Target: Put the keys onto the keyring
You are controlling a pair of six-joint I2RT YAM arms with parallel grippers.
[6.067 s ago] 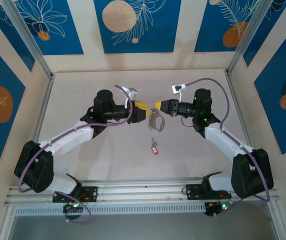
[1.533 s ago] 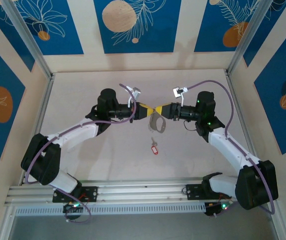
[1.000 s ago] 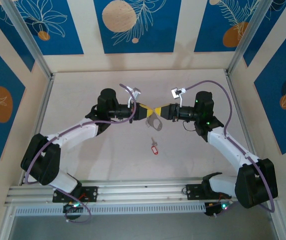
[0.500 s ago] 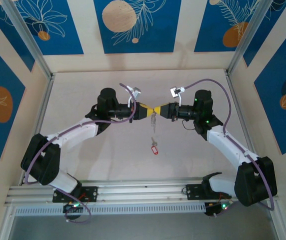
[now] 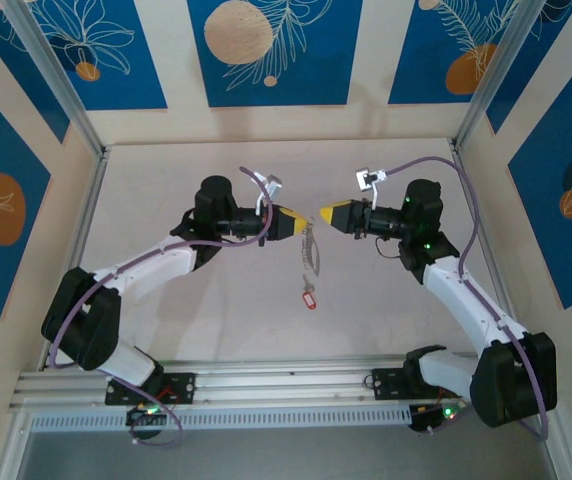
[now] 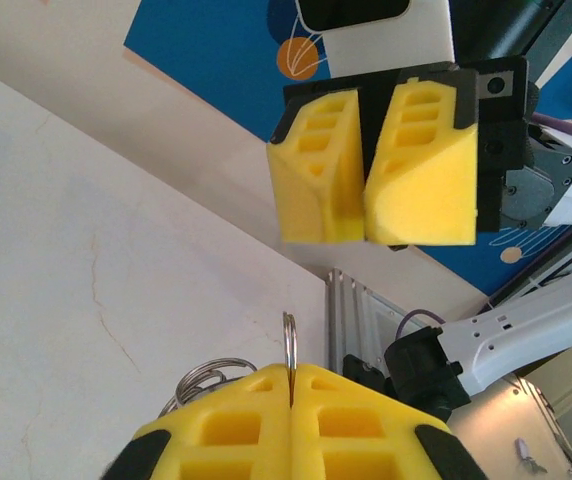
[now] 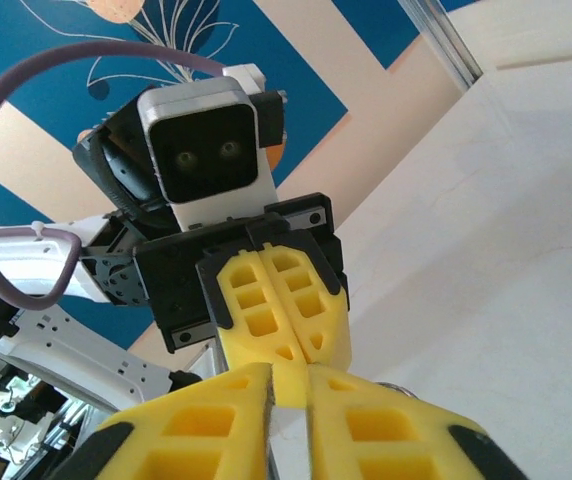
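- Currently left gripper [image 5: 300,222] is clamped on the keyring [image 5: 311,250], which hangs below its tips above the table [image 5: 166,180].
- Keys [image 5: 309,295] lie on the table under the ring, untouched.
- Right gripper [image 5: 323,213] is just apart from the ring, fingers nearly together, empty; it should grip the ring while left holds steady.

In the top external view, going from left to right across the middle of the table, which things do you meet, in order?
Left claw → keyring hanging from it → right claw. The keys lie nearer, below the keyring, so they are left out of the order.
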